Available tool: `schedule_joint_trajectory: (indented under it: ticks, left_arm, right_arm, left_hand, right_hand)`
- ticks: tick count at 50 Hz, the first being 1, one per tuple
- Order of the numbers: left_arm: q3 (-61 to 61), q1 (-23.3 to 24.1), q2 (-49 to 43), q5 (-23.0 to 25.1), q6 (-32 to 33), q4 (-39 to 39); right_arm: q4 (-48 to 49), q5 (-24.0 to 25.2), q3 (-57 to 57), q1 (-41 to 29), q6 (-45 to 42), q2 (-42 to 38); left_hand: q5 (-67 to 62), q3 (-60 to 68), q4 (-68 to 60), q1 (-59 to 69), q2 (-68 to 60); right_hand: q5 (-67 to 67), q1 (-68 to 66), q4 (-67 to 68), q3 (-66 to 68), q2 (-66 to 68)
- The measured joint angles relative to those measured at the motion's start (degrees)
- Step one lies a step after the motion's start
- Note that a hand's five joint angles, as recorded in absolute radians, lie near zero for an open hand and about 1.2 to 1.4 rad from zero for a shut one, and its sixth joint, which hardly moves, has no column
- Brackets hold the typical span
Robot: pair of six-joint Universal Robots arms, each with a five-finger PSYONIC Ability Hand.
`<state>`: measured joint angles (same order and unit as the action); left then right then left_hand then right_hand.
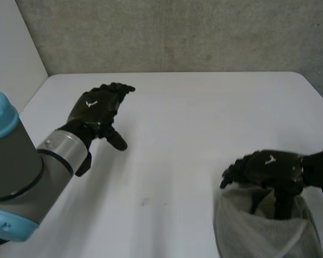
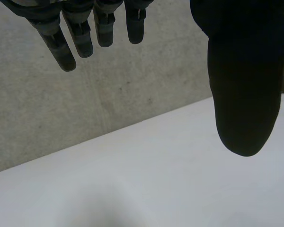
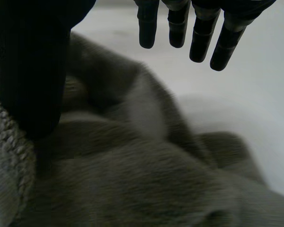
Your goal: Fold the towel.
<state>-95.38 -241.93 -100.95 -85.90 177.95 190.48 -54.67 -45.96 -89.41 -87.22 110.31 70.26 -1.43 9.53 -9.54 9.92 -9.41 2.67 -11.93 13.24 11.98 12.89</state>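
The flat white table (image 1: 194, 123) lies beneath the black left hand (image 1: 97, 107) and the black right hand (image 1: 272, 167). A rough grey wall (image 1: 177, 32) stands beyond the table's far edge, ahead of both. The robot's left arm (image 1: 27, 166), grey with a light-blue cap, reaches out over the table and is well apart from the right hand.

The crumpled grey terry towel (image 1: 258, 234) lies in a loose heap directly under the right hand's palm, with soft folds rising towards it. In the right wrist view the cloth bunches beneath the palm, and bare table shows past the ends of the fingers (image 3: 225, 42).

The right hand hangs just over the heap. Its fingers are straight and slightly spread, and they close round nothing. Its thumb (image 3: 31, 66) stands apart from them, points down and touches the towel's looped pile at one side of the heap, without pinching any cloth.

The left hand hovers above bare table, far from the towel, and holds nothing. In its own wrist view its fingers (image 2: 61, 47) are stretched out towards the wall and its thumb (image 2: 246, 85) is held well away from them
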Motion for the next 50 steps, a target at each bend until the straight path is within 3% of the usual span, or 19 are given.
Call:
schedule_joint_trajectory:
  ticks: [10, 19, 29, 30, 38, 46, 50]
  left_arm:
    - [-1.91, 0.24, -0.12, 0.17, 5.66, 1.14]
    - [-2.06, -0.09, 0.46, 0.05, 6.15, 0.86]
    - [-2.36, -0.64, 1.02, 0.19, 6.02, 0.84]
    - [-2.15, -0.73, 1.16, 0.17, 6.01, 0.85]
    - [-1.53, -1.91, 3.23, 0.08, 5.95, 0.86]
    - [-1.81, -3.29, 5.60, -0.01, 5.85, 0.86]
    - [-2.70, -4.93, 7.79, -0.05, 5.77, 0.76]
  right_arm:
    - [0.31, 0.18, -5.66, 0.09, -5.20, -3.70]
    - [4.45, 0.19, -4.95, -0.88, -4.22, -6.83]
    - [8.05, 0.12, 7.89, -5.70, 6.33, -7.28]
    - [11.04, -0.24, 14.41, -7.59, 13.00, -7.03]
    - [20.48, -5.20, 32.35, -14.29, 30.81, -8.37]
    - [25.65, -10.81, 39.87, -22.48, 36.40, -12.75]
    - [28.08, -13.69, 42.32, -29.78, 37.15, -18.76]
  left_hand:
    - [0.00, 0.00, 0.00, 0.00, 0.00]
    - [0.00, 0.00, 0.00, 0.00, 0.00]
    - [0.00, 0.00, 0.00, 0.00, 0.00]
    - [0.00, 0.00, 0.00, 0.00, 0.00]
    - [0.00, 0.00, 0.00, 0.00, 0.00]
    - [0.00, 0.00, 0.00, 0.00, 0.00]
    - [0.00, 0.00, 0.00, 0.00, 0.00]
  right_hand:
    - [2.55, -2.20, 2.00, 2.70, 2.05]
    - [48.52, -40.24, 52.02, 52.08, 52.63]
    - [51.08, -40.31, 54.64, 54.84, 53.80]
    - [51.81, -40.93, 54.81, 55.56, 53.80]
    - [52.42, -40.93, 54.82, 55.76, 53.80]
    - [52.69, -40.93, 54.83, 55.82, 53.80]
    - [52.75, -40.93, 54.83, 55.84, 53.80]
